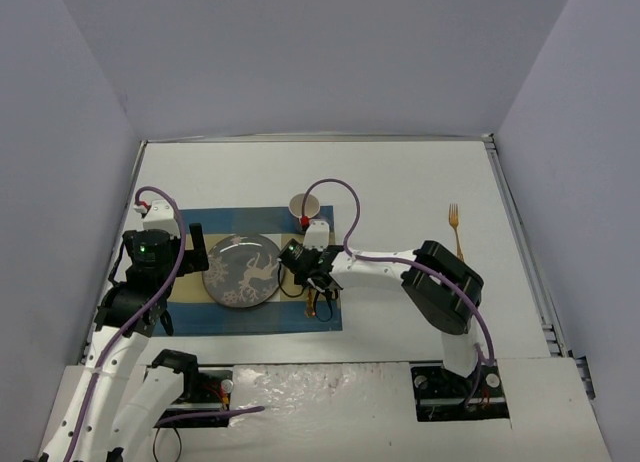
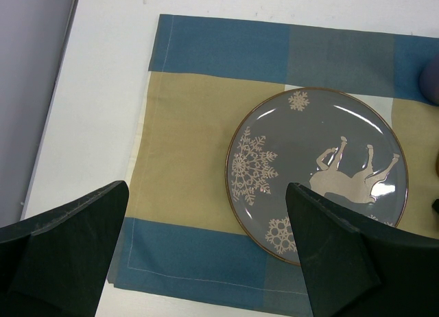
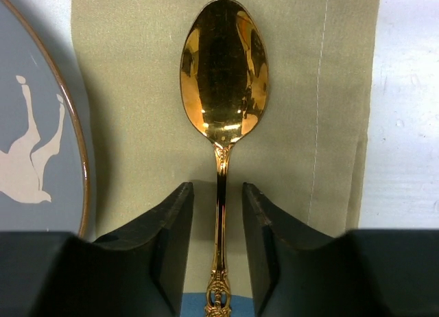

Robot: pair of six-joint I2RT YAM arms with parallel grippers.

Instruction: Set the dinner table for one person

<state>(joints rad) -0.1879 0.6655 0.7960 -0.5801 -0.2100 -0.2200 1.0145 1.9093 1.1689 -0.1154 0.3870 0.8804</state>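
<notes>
On the white dinner table (image 1: 400,182) lies a blue-and-tan checked placemat (image 1: 200,317) with a grey reindeer plate (image 1: 243,270) on it. A gold spoon (image 3: 223,77) lies flat on the tan band just right of the plate, bowl pointing away. My right gripper (image 3: 218,193) is low over the spoon's handle. Its jaws stand open on either side, with a gap between each pad and the handle. My left gripper (image 2: 206,193) hangs wide open and empty over the placemat's left part, with its right finger above the plate's rim (image 2: 236,193).
A gold fork (image 1: 456,230) lies on the bare table at the right. A small cup (image 1: 305,206) stands on the placemat near its far right corner. Walls close in the table on the left, right and far sides.
</notes>
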